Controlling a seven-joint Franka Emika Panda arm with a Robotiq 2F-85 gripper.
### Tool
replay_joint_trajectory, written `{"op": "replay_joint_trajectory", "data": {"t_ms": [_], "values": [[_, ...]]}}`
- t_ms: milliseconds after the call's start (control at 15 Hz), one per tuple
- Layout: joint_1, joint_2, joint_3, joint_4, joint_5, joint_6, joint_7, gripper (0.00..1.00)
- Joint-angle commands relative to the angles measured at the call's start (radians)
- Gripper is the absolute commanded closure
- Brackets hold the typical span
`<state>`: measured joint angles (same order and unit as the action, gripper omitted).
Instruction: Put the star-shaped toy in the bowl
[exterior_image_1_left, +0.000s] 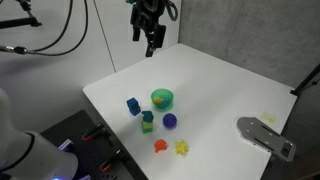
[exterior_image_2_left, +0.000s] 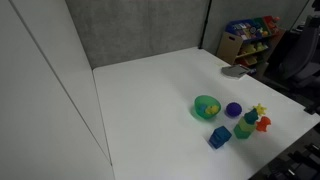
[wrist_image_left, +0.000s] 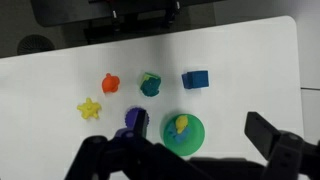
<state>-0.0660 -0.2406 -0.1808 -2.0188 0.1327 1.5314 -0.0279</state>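
Note:
The yellow star-shaped toy (wrist_image_left: 90, 107) lies on the white table, apart from the green bowl (wrist_image_left: 196, 143). Both exterior views show the toy (exterior_image_1_left: 182, 147) (exterior_image_2_left: 261, 110) and the bowl (exterior_image_1_left: 162, 105) (exterior_image_2_left: 200, 111). The bowl holds a small yellow and blue object. My gripper (wrist_image_left: 195, 125) is open and empty. It hangs high roughly above the toys. In the wrist view its fingers frame the bowl, and the star lies to their left.
An orange-red toy (wrist_image_left: 110, 83), a green block (wrist_image_left: 150, 84), a blue block (wrist_image_left: 195, 79) and a purple round toy (wrist_image_left: 135, 118) lie around the bowl. A grey flat object (exterior_image_1_left: 265, 135) lies near one table edge. Shelves with packages (exterior_image_2_left: 250, 35) stand beyond the table.

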Motion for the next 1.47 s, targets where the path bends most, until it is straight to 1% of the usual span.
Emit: {"op": "replay_joint_trajectory", "data": {"t_ms": [0, 467, 533, 1000, 1400], "values": [[-0.02, 0.001, 0.017, 0.003, 0.003, -0.002, -0.004, 0.0], [-0.019, 0.0, 0.018, 0.003, 0.002, -0.001, -0.007, 0.0], [-0.02, -0.002, 0.022, -0.001, -0.002, 0.013, 0.003, 0.0], [-0.022, 0.002, 0.04, -0.036, -0.035, 0.16, 0.012, 0.0], [-0.035, 0.046, 0.036, -0.082, -0.056, 0.318, 0.027, 0.0]]}}
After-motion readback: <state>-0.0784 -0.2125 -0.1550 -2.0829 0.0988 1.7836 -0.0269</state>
